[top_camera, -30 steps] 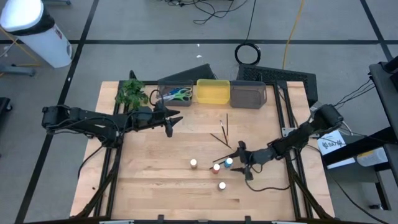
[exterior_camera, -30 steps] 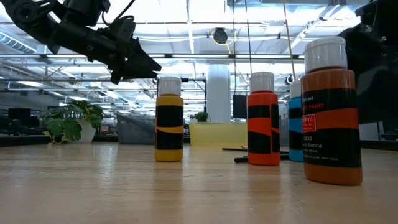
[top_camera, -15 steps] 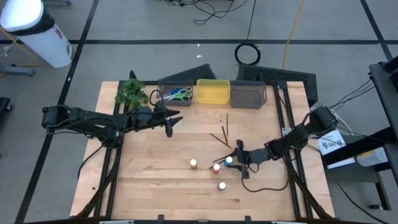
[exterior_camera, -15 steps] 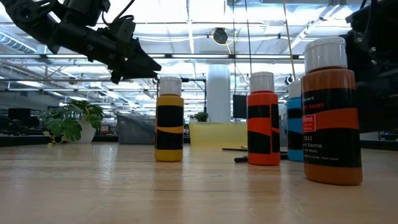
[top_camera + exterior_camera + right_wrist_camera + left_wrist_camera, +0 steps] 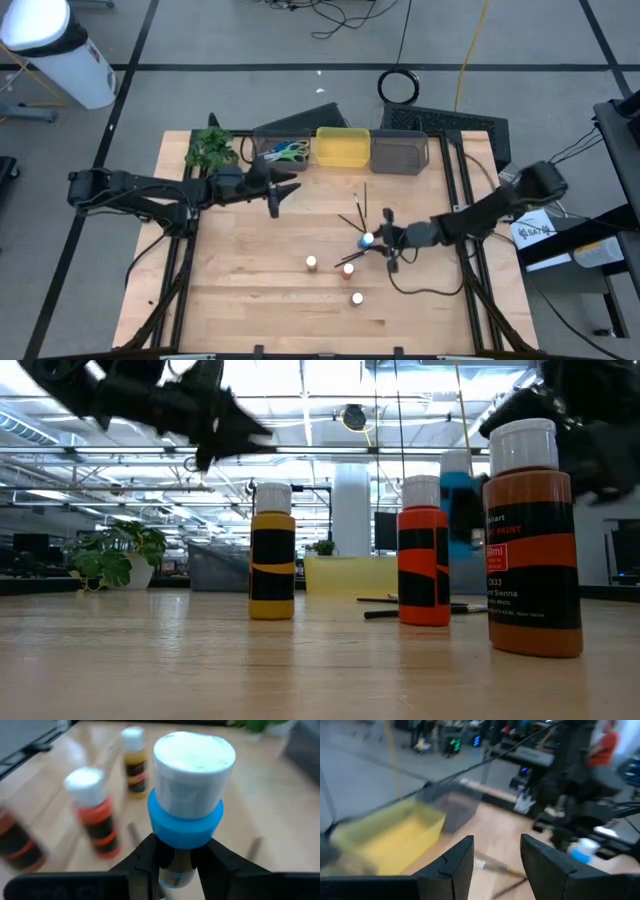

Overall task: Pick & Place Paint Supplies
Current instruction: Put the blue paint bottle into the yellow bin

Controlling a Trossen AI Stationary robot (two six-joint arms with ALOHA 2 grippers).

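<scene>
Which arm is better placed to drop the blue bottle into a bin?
The right: its gripper already holds the blue bottle lifted off the table. The left gripper hangs open and empty near the bins.

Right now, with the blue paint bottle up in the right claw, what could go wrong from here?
The right claw grips the blue bottle below its cap, so it could tilt or slip in transit.

The red bottle and thin brushes lie close beneath it; a low swing might knock them.

The left claw hangs open in front of the bins, so the arms could crowd each other if the bottle goes there.
</scene>
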